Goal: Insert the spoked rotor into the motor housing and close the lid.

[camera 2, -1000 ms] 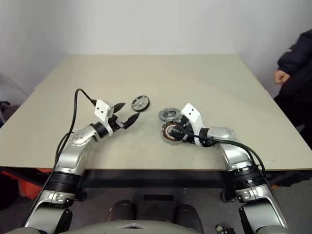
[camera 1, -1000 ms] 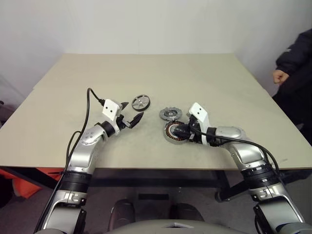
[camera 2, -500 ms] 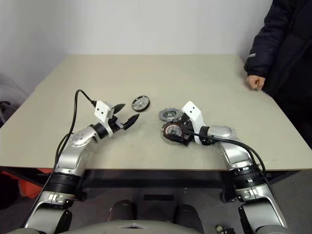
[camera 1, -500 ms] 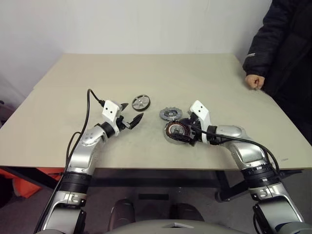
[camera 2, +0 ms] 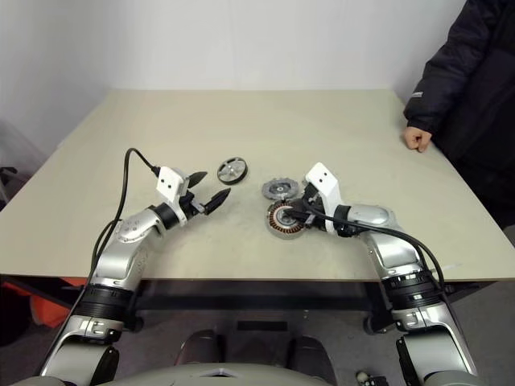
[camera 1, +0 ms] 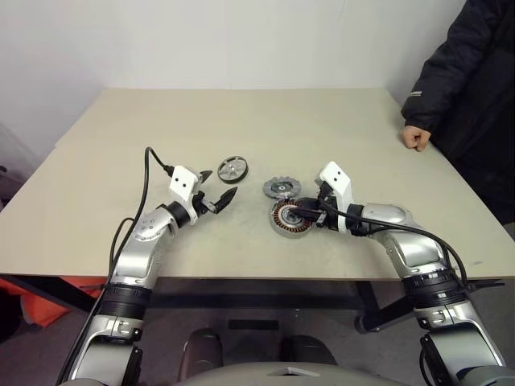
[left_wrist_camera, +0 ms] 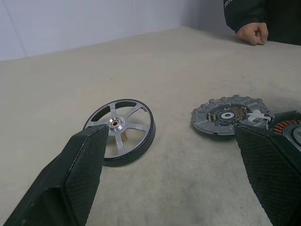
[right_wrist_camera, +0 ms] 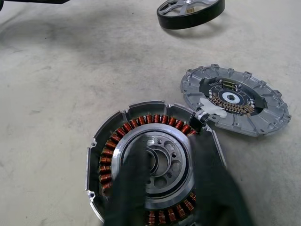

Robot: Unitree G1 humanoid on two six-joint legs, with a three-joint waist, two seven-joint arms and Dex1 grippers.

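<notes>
Motor housing (right_wrist_camera: pixel 150 186): silver puck, copper winding ring, silver centre.

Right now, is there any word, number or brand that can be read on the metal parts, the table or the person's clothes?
No text can be read.
Dark jacket sleeve of the person: small pale print at the cuff, too small to read.
Grey notched lid: circuit marks around its hub, no legible characters.

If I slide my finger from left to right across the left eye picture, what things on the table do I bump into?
Left gripper → spoked rotor → lid → right gripper on the motor housing → a person's hand at the table's far right edge.
</notes>
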